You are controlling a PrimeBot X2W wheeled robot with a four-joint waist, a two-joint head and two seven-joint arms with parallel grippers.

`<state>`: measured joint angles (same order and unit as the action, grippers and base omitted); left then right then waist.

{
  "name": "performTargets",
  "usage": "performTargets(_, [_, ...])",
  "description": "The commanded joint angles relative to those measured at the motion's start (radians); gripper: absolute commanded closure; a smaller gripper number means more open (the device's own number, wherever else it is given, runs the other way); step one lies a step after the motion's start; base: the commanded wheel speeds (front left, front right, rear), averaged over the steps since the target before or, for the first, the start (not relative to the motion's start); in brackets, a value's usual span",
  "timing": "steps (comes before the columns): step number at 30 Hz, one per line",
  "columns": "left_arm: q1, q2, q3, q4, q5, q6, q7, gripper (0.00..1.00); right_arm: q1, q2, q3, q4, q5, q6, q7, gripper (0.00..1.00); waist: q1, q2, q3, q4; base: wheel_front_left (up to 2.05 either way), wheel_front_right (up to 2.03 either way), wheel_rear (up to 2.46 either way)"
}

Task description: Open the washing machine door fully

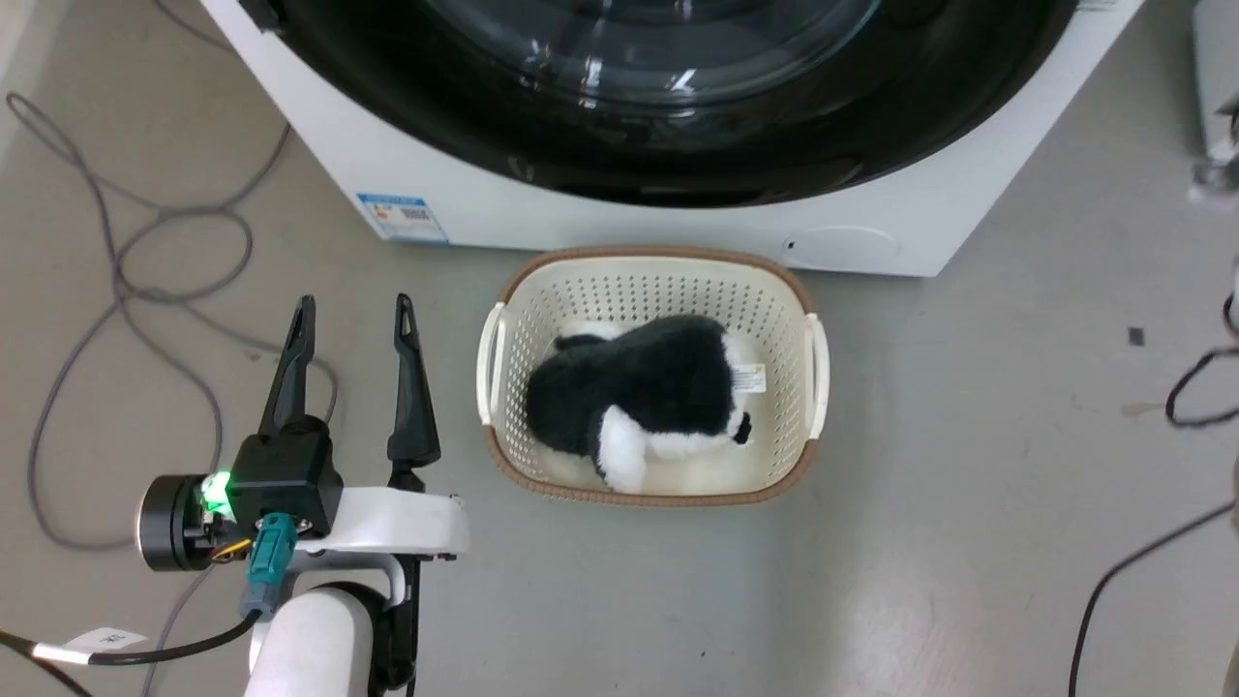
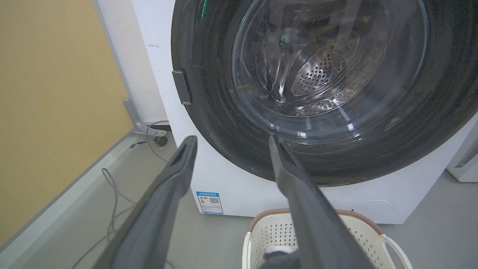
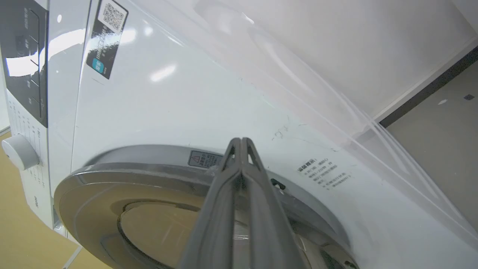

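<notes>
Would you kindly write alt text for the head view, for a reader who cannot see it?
A white washing machine with a glossy black door spans the top, seen from above. On the floor before it stands a cream basket holding a black-and-white plush toy. At lower left the left pincer is open and empty, near loose grey cables.

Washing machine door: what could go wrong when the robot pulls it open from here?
The right jaws are shut, tips at the door rim; they may slip off. The basket stands close before the machine; an arm could knock it. The open left jaws hang where the door may swing.
</notes>
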<state>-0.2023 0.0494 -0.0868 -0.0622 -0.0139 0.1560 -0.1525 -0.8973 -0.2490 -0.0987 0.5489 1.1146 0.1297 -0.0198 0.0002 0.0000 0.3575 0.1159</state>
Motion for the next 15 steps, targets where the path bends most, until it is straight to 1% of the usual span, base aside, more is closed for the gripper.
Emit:
performTargets(1, [-0.022,0.001,-0.006,-0.006,-0.01,0.009,-0.012,0.0,-0.048,-0.013,0.004,0.025,0.036,0.001,-0.002,1.0,-0.0002,0.0,0.014,0.01,0.0,0.0,0.0])
performTargets(8, [-0.043,0.001,-0.024,-0.012,-0.019,0.033,-0.026,0.0,-0.149,-0.028,0.041,0.094,0.094,0.001,0.023,1.0,-0.0002,0.0,0.048,0.032,0.0,0.0,0.0])
performTargets(15, [-0.067,0.001,-0.026,-0.015,-0.019,0.048,-0.041,0.0,-0.232,-0.04,0.082,0.154,0.148,0.001,0.049,1.0,-0.0002,0.0,0.079,0.042,0.0,0.0,0.0])
